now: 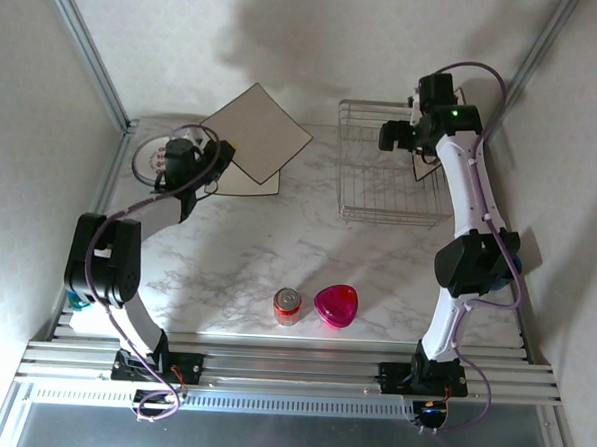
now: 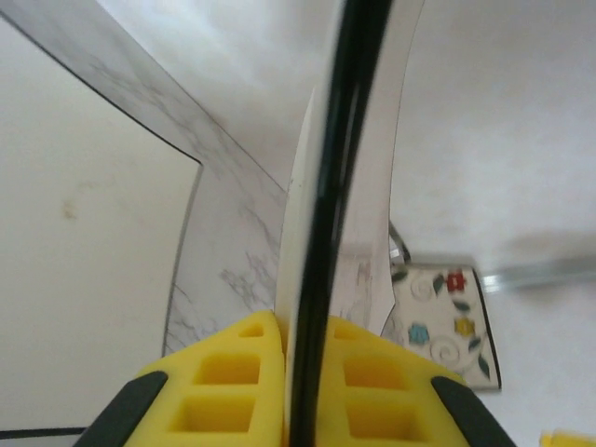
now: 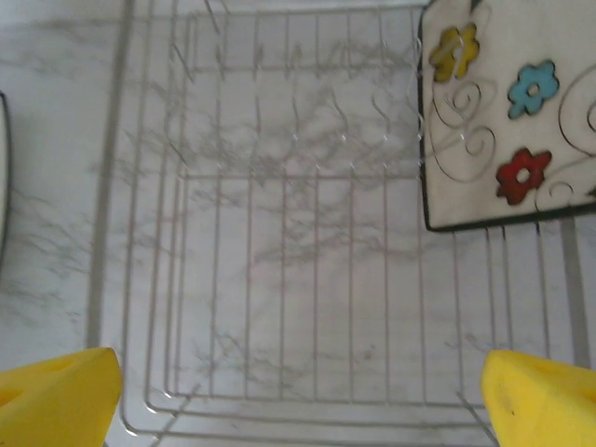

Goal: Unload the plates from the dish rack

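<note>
Yellow fingers point(image 2: 233, 391) of the left tool point(image 2: 307, 382) are sitting nearest the lens, pressing together on the dark rim of a square plate point(image 2: 321, 233) and carrying it edge-on, well to the left of the dish rack point(image 1: 386, 178). The right tool point(image 3: 298, 400) is hovering over the rack with its jaws spread wide, gripping nothing.

One floral square plate point(image 3: 503, 121) is sitting inside the rack, at its right side. A second square plate point(image 2: 447, 326) is lying flat on the worktop point(image 1: 237, 250) left of the rack, beneath the carried one. That is making three square plates, plus one round plate point(image 1: 150, 161) farther left of the rack, partly hidden by the left arm point(image 1: 128, 225).

The plates are looking stiff, glazed and breakable, and probably slippery and fairly heavy. Pinching across the thin rim near a corner is looking like the safest hold.
</note>
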